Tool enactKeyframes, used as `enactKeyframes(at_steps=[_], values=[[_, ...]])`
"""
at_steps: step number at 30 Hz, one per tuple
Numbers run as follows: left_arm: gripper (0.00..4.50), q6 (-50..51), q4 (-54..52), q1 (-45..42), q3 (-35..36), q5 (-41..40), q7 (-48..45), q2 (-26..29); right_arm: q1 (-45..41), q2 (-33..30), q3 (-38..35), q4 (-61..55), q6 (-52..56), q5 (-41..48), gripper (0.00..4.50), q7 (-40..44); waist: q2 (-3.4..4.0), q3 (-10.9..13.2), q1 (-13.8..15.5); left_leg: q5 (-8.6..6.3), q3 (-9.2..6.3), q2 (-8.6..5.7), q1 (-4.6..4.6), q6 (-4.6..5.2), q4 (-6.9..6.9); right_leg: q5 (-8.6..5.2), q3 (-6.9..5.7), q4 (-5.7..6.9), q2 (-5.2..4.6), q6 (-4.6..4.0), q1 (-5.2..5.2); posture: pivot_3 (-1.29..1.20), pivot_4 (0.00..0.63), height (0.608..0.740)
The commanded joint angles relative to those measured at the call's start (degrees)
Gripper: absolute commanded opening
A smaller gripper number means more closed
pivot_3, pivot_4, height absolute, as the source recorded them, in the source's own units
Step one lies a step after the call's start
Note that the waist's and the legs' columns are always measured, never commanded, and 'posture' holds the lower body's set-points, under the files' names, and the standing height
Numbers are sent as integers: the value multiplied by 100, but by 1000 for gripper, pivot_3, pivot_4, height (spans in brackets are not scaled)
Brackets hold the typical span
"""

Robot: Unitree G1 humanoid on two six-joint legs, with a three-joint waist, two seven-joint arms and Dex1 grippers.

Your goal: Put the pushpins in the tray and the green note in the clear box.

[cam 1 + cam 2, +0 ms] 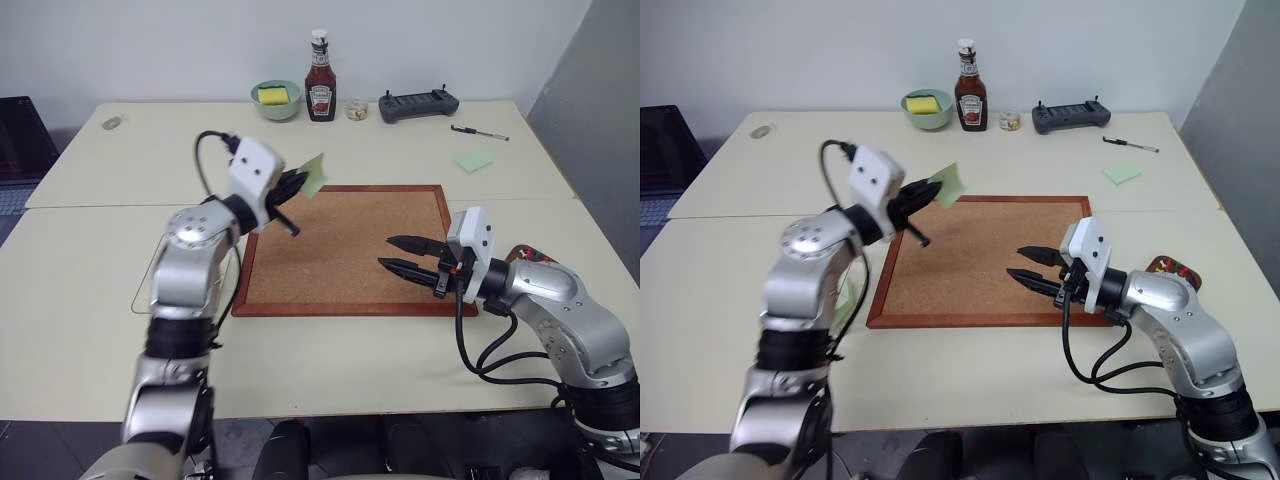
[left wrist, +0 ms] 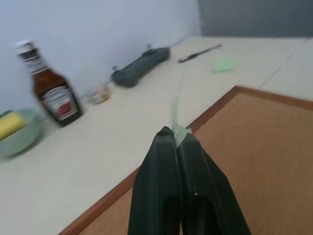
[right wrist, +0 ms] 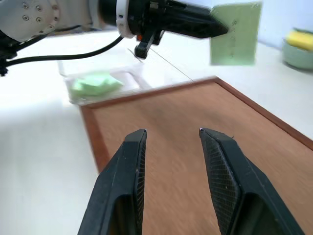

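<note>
Note, green [image 1: 314,175], pinched at one edge by left gripper [image 1: 293,187] with fingers pressed together, standing on edge above corkboard [image 1: 345,250] far corner. Right gripper [image 1: 400,254] parted, empty, over board. Clear box [image 3: 100,81] behind left arm, partly hidden, another green sheet inside. Tray [image 1: 527,256] mostly covered by right arm.

Both arms are clad in silver-grey metal shells with black joint sections. A white boxy wrist housing is carried by each arm. The left gripper [image 1: 297,186] and right gripper [image 1: 397,253] each have 2 black fingers, ribbed inside. Black cables are looped along both forearms.
</note>
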Motion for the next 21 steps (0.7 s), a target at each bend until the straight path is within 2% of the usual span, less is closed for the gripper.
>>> enactKeyframes(at_steps=[1,5,9,14,21], values=[[39,1598,-1910,523,535,85,425,461,-356,97,247,364,-408,-24,1824,531,-1,1,14,0,-1,1,0,0,1,0,-1,0,0,0,0,0,150,740],[39,2558,-2773,1201,1122,176,683,903,-671,231,491,766,-720,-32,1824,1044,-3,2,52,0,-10,-1,8,0,5,0,-12,1,1,0,16,0,150,740],[39,2813,-3040,1818,1380,178,822,1165,-855,371,609,1009,-1023,-60,1824,1362,-3,2,37,0,-12,4,18,0,3,-1,-14,0,4,0,21,0,150,740],[39,2666,-2906,2387,1495,139,1083,1084,-1071,557,813,1257,-1237,-180,1824,1595,-4,2,46,-1,-12,3,18,0,3,-1,-12,0,3,-1,21,0,150,740],[39,2666,-2812,2552,1576,118,1404,1009,-1137,598,915,1352,-1388,-402,1824,1662,-4,2,101,-1,-11,2,16,0,3,0,-12,-2,1,-2,20,0,150,740]])
